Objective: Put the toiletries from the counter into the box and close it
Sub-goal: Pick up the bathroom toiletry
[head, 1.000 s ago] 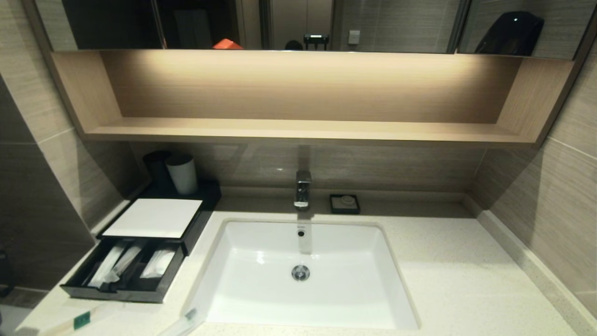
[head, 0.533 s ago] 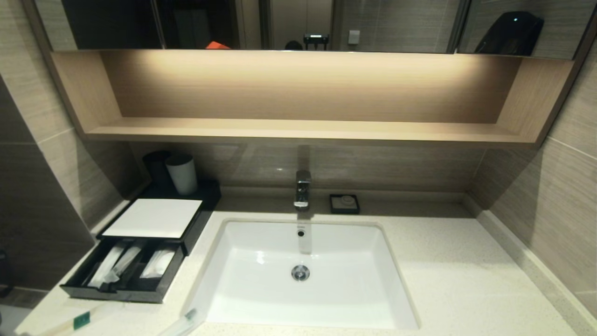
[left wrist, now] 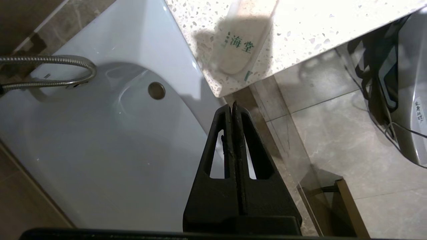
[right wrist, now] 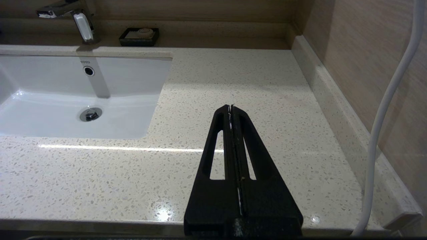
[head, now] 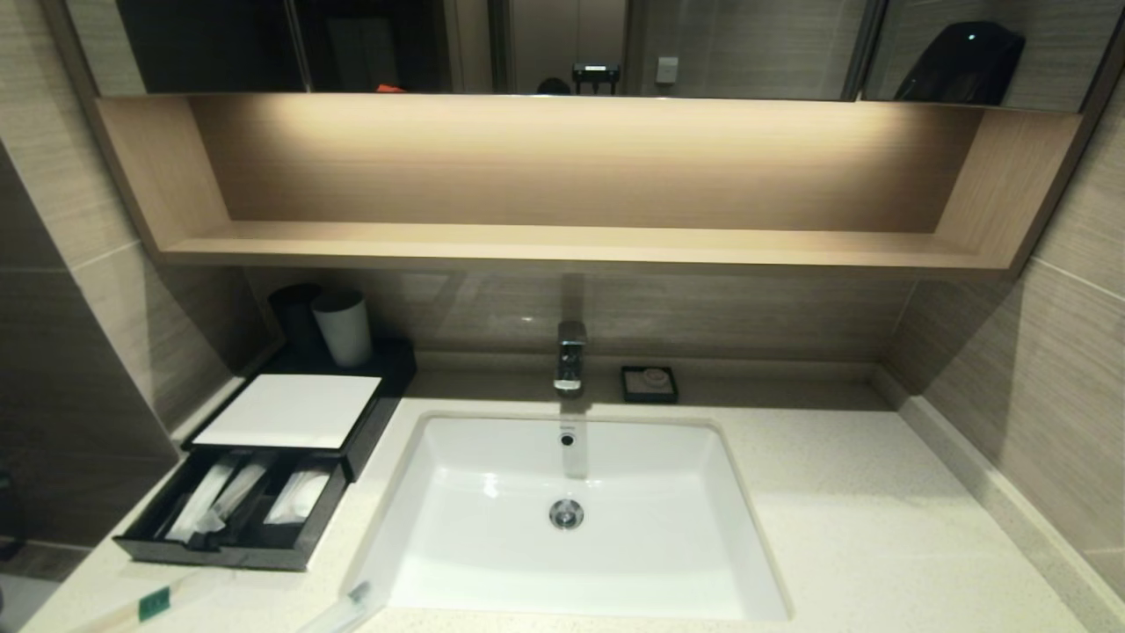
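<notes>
In the head view the box (head: 290, 418) sits at the left of the frame on the pale speckled tabletop (head: 861, 527), its flat white top panel (head: 288, 410) facing up and its drawer (head: 237, 510) pulled out toward the lower left. Whitish packets (head: 215, 497) lie in the drawer's compartments. Two more toiletries lie on the tabletop at the bottom edge of the frame: a slim packet with a green square label (head: 151, 604) below the drawer, and a clear packet (head: 343, 611) just by the near left corner of the white sink (head: 571, 519). A light grey cup (head: 344, 327) stands behind the box, the faucet (head: 569, 353) rises at the middle, and a small black soap dish (head: 649, 384) lies to its right. Neither arm shows here.

In the left wrist view the left pincer (left wrist: 232, 106) hangs at lower centre with its fingers pressed together and nothing between them, off the corner of the tabletop (left wrist: 317, 26). A whitish packet with green printing (left wrist: 238, 46) lies on that corner at the upper middle. A white tub (left wrist: 100, 143) fills the left of the frame.

In the right wrist view the right pincer (right wrist: 231, 108) is pressed together and empty, above bare tabletop (right wrist: 233, 76) at the right of the sink (right wrist: 66, 96). A white cable (right wrist: 383, 110) runs down the right side.
</notes>
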You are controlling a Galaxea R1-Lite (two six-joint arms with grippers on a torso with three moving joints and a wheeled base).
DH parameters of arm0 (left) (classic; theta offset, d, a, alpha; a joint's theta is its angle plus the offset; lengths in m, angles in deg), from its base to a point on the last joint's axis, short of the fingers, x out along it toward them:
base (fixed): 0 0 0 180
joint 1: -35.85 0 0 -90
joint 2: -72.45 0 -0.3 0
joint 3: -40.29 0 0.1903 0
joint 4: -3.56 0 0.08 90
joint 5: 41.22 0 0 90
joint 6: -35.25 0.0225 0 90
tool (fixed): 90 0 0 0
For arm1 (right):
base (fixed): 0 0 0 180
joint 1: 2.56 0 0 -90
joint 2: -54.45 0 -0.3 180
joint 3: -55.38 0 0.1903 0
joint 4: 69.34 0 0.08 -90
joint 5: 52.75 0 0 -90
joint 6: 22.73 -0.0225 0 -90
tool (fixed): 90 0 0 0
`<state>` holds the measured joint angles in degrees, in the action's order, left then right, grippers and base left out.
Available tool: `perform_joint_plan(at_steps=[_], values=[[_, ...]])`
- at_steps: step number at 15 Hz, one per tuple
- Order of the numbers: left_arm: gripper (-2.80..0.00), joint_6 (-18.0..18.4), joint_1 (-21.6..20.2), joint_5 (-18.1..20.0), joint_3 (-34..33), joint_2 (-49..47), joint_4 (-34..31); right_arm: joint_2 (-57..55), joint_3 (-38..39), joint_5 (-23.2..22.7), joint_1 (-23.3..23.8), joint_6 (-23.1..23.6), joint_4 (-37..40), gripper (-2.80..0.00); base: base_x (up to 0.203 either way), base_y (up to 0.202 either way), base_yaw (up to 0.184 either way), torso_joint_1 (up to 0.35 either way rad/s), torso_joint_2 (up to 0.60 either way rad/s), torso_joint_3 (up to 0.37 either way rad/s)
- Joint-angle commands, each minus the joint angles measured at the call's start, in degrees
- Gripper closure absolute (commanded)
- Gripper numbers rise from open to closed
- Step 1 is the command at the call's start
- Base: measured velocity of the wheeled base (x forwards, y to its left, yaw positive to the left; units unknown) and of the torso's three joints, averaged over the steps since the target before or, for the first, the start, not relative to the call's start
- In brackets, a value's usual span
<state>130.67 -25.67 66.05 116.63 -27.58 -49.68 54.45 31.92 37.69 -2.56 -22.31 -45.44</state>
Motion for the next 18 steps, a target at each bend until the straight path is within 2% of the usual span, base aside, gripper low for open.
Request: perform_joint_plan(at_steps=[1, 4, 5, 13, 18], values=[[0.00, 0.08, 0.88, 0.13, 0.44, -2.73, -0.18, 0.00, 0.01, 0.00, 0.00, 0.08, 0.00, 0.00, 0.000, 0.000, 0.000, 0.000, 0.00, 0.000], [0.00, 0.04, 1.05, -0.18, 1.25, -4.63, -0.35, 0.00, 0.01, 0.00, 0.00, 0.02, 0.00, 0.00, 0.000, 0.000, 0.000, 0.000, 0.00, 0.000], [-2.80, 0.09, 1.15, -0.31, 1.34, -5.09, -0.36, 0.00, 0.01, 0.00, 0.00, 0.02, 0.00, 0.00, 0.000, 0.000, 0.000, 0.000, 0.00, 0.000], [-2.80, 0.29, 5.65, -0.57, 2.71, -7.99, -0.35, 0.00, 0.01, 0.00, 0.00, 0.02, 0.00, 0.00, 0.000, 0.000, 0.000, 0.000, 0.00, 0.000], [-2.80, 0.56, 6.06, 0.22, 3.27, -9.83, -0.36, 0.00, 0.01, 0.00, 0.00, 0.02, 0.00, 0.00, 0.000, 0.000, 0.000, 0.000, 0.00, 0.000]])
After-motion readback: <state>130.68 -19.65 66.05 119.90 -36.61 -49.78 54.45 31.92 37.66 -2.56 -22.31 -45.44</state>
